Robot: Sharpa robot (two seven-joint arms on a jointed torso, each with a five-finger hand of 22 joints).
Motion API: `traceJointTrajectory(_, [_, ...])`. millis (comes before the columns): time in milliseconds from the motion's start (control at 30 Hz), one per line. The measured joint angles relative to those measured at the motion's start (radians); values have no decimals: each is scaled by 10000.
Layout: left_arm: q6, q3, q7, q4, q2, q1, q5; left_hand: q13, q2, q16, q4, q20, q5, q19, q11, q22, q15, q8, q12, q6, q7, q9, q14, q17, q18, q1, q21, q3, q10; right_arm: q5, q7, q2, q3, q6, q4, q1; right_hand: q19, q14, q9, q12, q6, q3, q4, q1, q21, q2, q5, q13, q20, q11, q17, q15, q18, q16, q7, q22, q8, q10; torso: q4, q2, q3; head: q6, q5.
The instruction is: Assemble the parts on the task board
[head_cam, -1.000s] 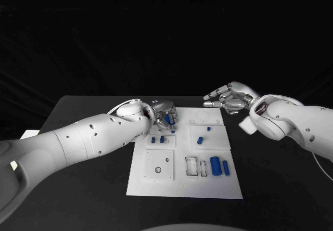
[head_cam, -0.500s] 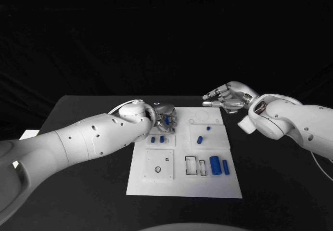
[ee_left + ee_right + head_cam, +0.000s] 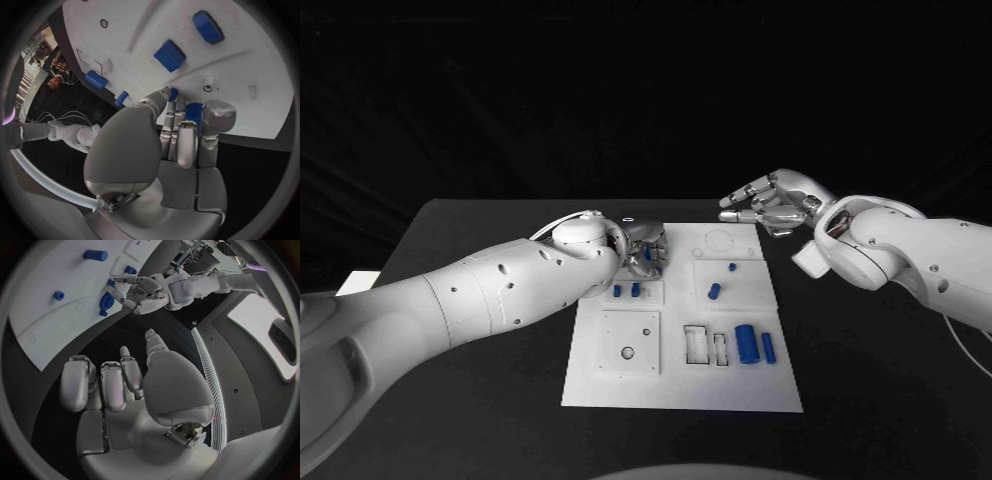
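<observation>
Parts (image 3: 749,344) lie on the task board (image 3: 733,390); left hand (image 3: 643,248) fingers (image 3: 182,131) pinch a blue part (image 3: 192,111), right hand (image 3: 770,205) fingers loosely curled, holding nothing.

- White rectangular task board (image 3: 733,395), flat in the middle of the black tabletop (image 3: 473,400), long side running away from the robot.
- Two large blue cylindrical parts (image 3: 749,344), lying side by side near the right edge.
- Small blue parts (image 3: 715,291) in the middle recesses.
- One blue part (image 3: 194,111) among the left robot hand's (image 3: 181,135) fingertips.
</observation>
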Motion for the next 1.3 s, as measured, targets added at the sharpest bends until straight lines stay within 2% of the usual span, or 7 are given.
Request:
traceJointTrajectory(400, [85,15,-88,-67,81,-12,-42,-96,0,39,-161,0,0,0,-34,28,-72,-91,-168,194,-49,-60,0,-27,0,0,0,299,212,1,5,9,0,2,-1,0,0,0,8,0,0,0,0,42,0,42,0,1,0,0,0,0,0,0,0,0,0,0,9,-9,7,-35,-24])
traceJointTrajectory(467, [102,18,-107,-70,85,-12,-49,-118,57,39,-191,0,0,0,-54,45,-72,-97,-228,274,-52,-65,0,-27,1,57,0,415,306,1,6,9,0,3,-1,0,0,0,7,0,0,0,0,68,0,68,0,5,0,0,0,0,0,0,0,0,0,0,9,-11,6,-38,-24])
traceJointTrajectory(633, [115,18,-129,-73,88,-11,-66,-144,260,100,-469,-37,-2,36,-55,120,-72,-100,-285,481,-13,-89,0,16,1,262,0,857,557,2,7,9,0,3,0,-1,0,0,7,0,0,0,0,67,0,67,0,-4,0,0,0,0,0,0,0,0,0,0,10,-12,4,-39,-24])
traceJointTrajectory(867, [-107,44,-92,2,-11,-57,-57,-161,289,200,-798,-74,-42,-1,-86,191,-72,-160,-431,710,4,-130,1,85,1,292,41,1325,875,2,10,21,0,4,0,-1,0,0,6,0,0,0,0,67,0,66,0,-4,0,0,0,0,0,0,0,0,0,0,14,-12,0,-21,-21])
traceJointTrajectory(1067, [-556,123,15,278,-264,-63,92,-154,327,215,-935,-74,-71,-1,-75,219,-72,-254,-611,782,6,-172,0,84,1,162,41,1513,933,2,13,27,0,5,-6,-1,0,0,6,0,0,0,0,67,0,66,0,-3,0,0,0,0,0,0,0,0,0,0,13,-12,-1,-2,-26])
traceJointTrajectory(1300, [-971,313,101,925,-803,-52,452,-145,273,215,-990,-74,-71,-1,-52,260,-72,-294,-725,782,6,-186,0,84,1,89,81,1625,980,2,18,16,0,5,-11,-3,0,0,5,0,0,0,0,67,0,66,0,-3,0,0,0,0,0,0,0,0,0,0,21,-25,5,18,-25])
